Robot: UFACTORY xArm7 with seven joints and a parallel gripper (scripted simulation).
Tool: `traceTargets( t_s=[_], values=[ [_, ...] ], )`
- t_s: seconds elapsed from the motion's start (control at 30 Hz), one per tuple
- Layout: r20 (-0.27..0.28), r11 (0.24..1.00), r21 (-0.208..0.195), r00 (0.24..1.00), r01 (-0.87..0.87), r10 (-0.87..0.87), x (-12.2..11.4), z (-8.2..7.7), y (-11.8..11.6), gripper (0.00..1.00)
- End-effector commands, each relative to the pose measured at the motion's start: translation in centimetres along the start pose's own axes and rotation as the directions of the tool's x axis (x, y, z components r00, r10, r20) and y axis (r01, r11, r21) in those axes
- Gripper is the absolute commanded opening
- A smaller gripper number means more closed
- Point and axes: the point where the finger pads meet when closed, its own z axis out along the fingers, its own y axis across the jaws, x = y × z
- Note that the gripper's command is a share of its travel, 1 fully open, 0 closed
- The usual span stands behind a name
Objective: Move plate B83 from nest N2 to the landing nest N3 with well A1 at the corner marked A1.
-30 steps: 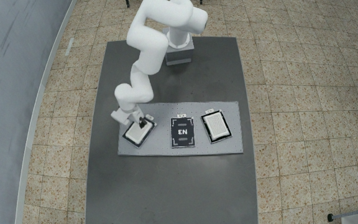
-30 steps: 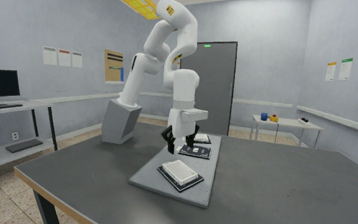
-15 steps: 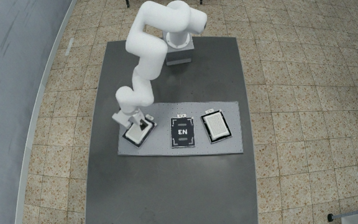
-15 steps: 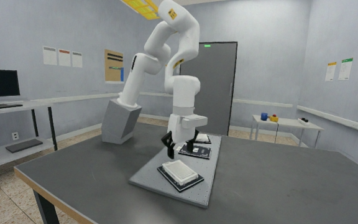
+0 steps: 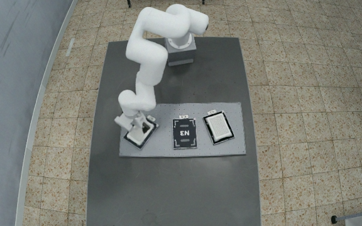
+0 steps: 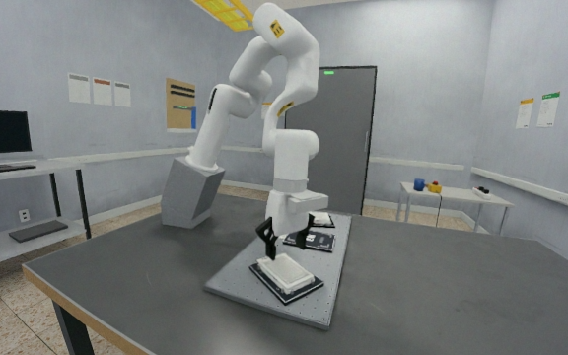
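Three nests sit in a row on a grey perforated deck plate [image 5: 182, 130]. The middle nest [image 5: 185, 133] is black, marked N3 and empty; it also shows in the side view [image 6: 310, 240]. A white well plate [image 5: 139, 134] lies on the left nest, near in the side view [image 6: 286, 272]. A second white well plate [image 5: 219, 127] lies on the right nest, far in the side view [image 6: 319, 218]. I cannot read the plates' labels. My gripper [image 5: 143, 128] is open and empty, with its fingers [image 6: 288, 247] spread just above the left plate's far end.
The arm's grey base block [image 5: 181, 50] stands at the back of the dark table. Small name signs [image 5: 183, 116] stand at the far edge of the nests. The arm hides part of the left nest from above.
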Motion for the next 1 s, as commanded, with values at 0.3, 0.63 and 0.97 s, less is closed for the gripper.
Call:
traceTargets(
  t_s=[0.3,0.63,0.97],
  values=[
    [-0.004,1.000,0.000,1.000,0.000,0.000,0.2,1.8,0.0,1.00],
    [-0.004,1.000,0.000,1.000,0.000,0.000,0.2,3.0,0.0,1.00],
    [-0.004,1.000,0.000,1.000,0.000,0.000,0.2,3.0,0.0,1.00]
  ],
)
